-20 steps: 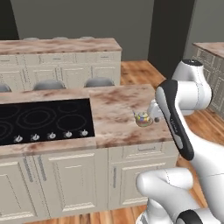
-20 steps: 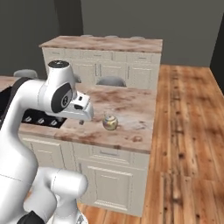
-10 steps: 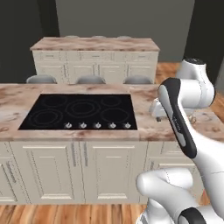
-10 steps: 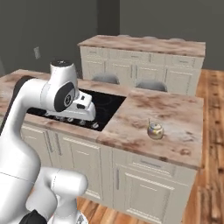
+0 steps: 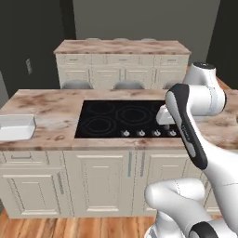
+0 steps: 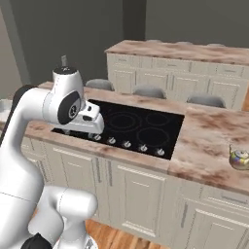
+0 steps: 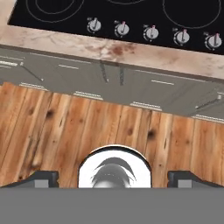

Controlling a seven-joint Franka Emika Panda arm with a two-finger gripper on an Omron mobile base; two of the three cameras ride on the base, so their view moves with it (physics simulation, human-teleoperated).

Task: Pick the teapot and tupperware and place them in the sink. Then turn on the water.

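The step in hand is reaching a first item; the claw (image 7: 113,177) stands wide and empty above the floor; the tupperware (image 5: 16,127) sits at the worktop's (image 5: 51,116) left end, the teapot (image 6: 240,157) at its right; next comes closing on one.

Base has driven left — tupperware (image 5: 16,127) now in sight.

Rendered frames, even soft light, no clear source. Back walls dark grey and dim in both base views. Bench (image 5: 51,111) top bright and matte, no hard shadows. Black cooktop (image 5: 121,118) shows no glare. White arm (image 6: 29,126) is brightest, with gentle shading on its curves. All views slightly soft and low in detail; wood floor (image 7: 57,131) grain smeared. No edge distortion noted.
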